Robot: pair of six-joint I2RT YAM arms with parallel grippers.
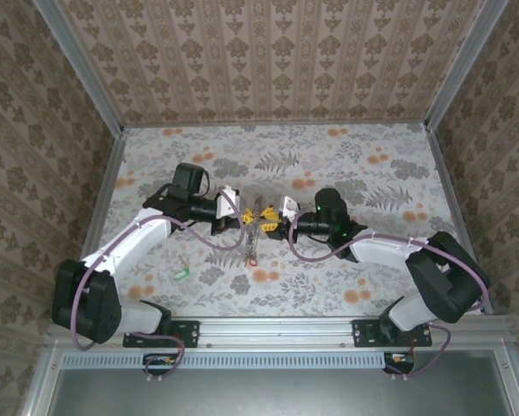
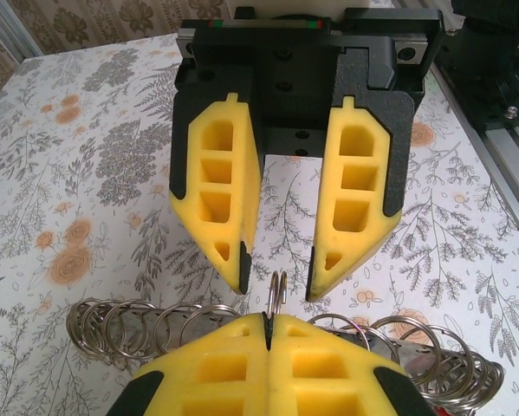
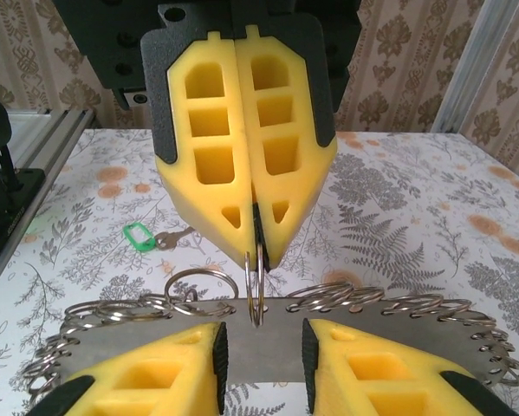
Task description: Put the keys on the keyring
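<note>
- Left wrist view: left jaws are shut tight on the keyring [image 2: 278,291], over the middle of the surface [image 2: 86,130].
- Right jaws stand partly open around it, not touching.

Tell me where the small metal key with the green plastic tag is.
In the top view, the green-tagged key lies flat on the floral tabletop, left side, beside the left arm's white forearm.

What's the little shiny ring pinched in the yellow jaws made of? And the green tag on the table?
The small silvery split ring looks like polished metal, likely steel: it glints and has thin doubled coils. The green rectangular tag looks like glossy plastic, judging by its bright solid colour and pale window.
</note>
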